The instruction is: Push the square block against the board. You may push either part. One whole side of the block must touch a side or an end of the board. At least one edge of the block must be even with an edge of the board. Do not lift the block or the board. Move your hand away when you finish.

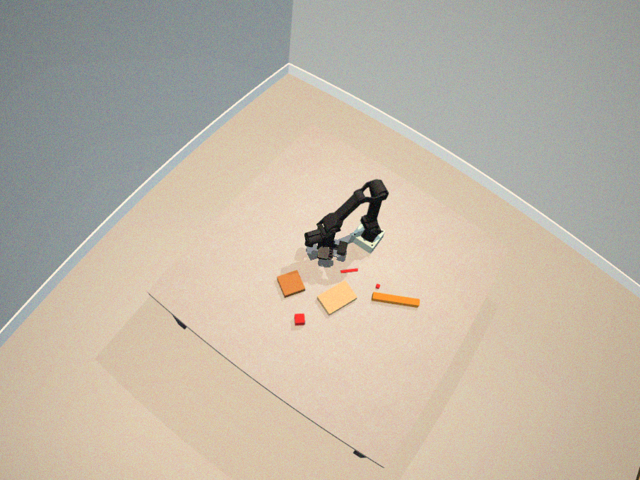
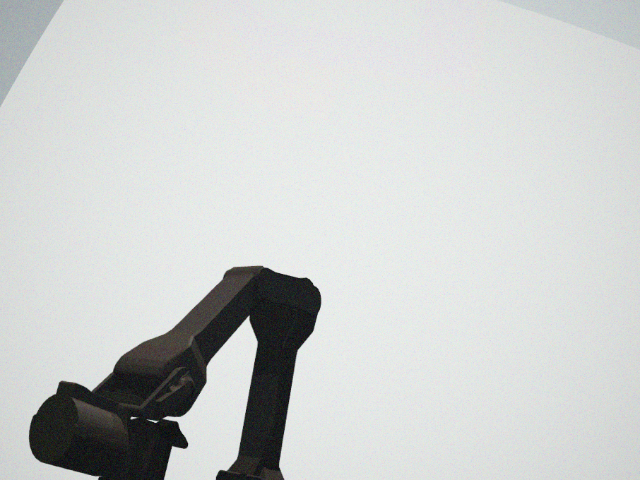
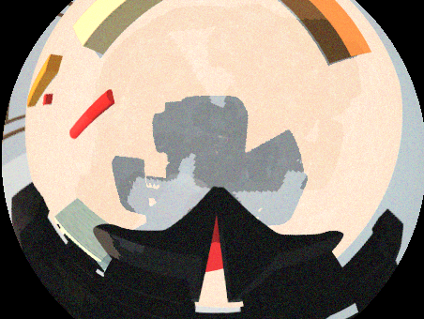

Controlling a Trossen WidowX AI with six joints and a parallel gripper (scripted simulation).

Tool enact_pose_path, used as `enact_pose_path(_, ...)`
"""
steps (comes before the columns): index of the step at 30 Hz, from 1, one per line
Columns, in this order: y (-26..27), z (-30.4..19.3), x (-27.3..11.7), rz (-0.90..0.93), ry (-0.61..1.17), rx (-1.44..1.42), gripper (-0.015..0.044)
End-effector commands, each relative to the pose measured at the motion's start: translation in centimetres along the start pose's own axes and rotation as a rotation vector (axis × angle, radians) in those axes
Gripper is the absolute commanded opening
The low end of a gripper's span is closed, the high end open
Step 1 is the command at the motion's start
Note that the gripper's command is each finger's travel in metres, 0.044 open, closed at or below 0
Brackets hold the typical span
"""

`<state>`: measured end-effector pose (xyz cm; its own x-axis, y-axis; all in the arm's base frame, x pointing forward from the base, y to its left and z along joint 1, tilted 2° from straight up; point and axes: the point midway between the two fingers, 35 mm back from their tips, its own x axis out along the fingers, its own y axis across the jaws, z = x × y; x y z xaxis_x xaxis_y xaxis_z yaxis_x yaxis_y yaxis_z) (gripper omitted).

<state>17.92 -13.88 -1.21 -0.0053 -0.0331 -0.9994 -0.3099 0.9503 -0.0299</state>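
The square block (image 1: 290,283) (image 3: 344,30) is brown-orange and lies flat, left of the board in the top view and at the upper right in the wrist view. The board (image 1: 337,297) (image 3: 91,25) is a pale tan rectangle lying flat, at the upper left in the wrist view. A gap separates them, and their sides are not parallel. My gripper (image 1: 331,252) (image 3: 217,192) is shut and empty, above the surface on the arm's side of both parts, touching neither. The exterior view shows only the arm; block, board and fingertips are out of its view.
A red rod (image 1: 348,270) (image 3: 92,114) lies between the arm base (image 1: 369,245) (image 3: 82,222) and the board. A small red cube (image 1: 377,286) (image 3: 48,98) and an orange bar (image 1: 395,299) (image 3: 45,81) lie right of the board in the top view. A larger red cube (image 1: 299,319) lies below the block there.
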Motion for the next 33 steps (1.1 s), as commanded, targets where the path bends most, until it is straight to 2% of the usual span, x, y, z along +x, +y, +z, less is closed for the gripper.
enact_pose_path(1,0.0,-0.2,0.1,-0.002,0.005,-0.003,0.0000)
enact_pose_path(33,-0.1,4.0,-0.4,-0.003,-0.005,-0.005,0.0000)
